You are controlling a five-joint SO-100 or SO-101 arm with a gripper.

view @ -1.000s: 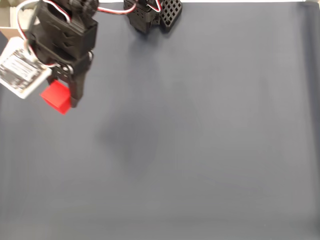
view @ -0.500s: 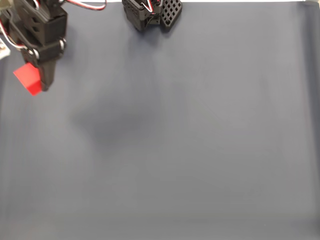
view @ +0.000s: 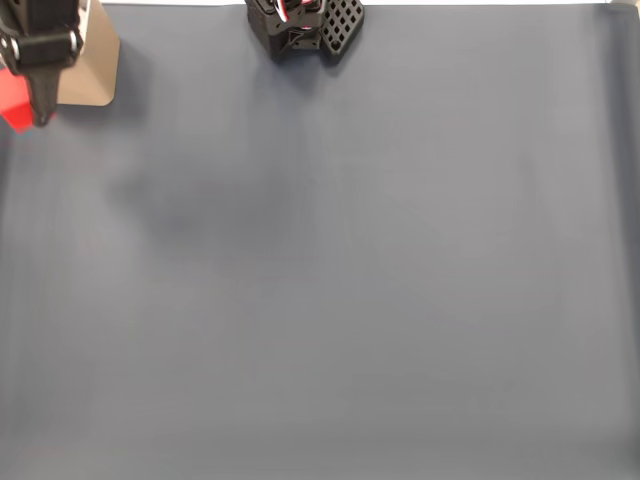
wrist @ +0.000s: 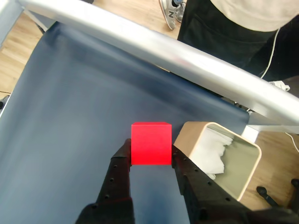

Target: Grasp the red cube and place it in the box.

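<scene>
Fixed view: at the top left corner, the gripper (view: 33, 105) holds the red cube (view: 13, 103) beside the box (view: 95, 70).

Wrist view: both fingers (wrist: 119, 172) clamp the cube above the dark mat (wrist: 60, 102), left of the box. Centre it over the greenish-beige interior before releasing.

Work surface and the items resting on it.
Covered by a smooth dark blue-grey mat (view: 380, 280), also seen in the wrist view (wrist: 70, 121), reaching to a pale strip along the top edge of the fixed view. Bears the black arm base (view: 300, 25) at top centre of the fixed view. Carries the tan box (wrist: 219, 156) at a corner of the mat, greenish-beige inside with crumpled white material in it, seen in the fixed view at top left (view: 92, 65). Bordered in the wrist view by a silver metal bar (wrist: 154, 49), with wooden floor (wrist: 135, 11) beyond.
</scene>
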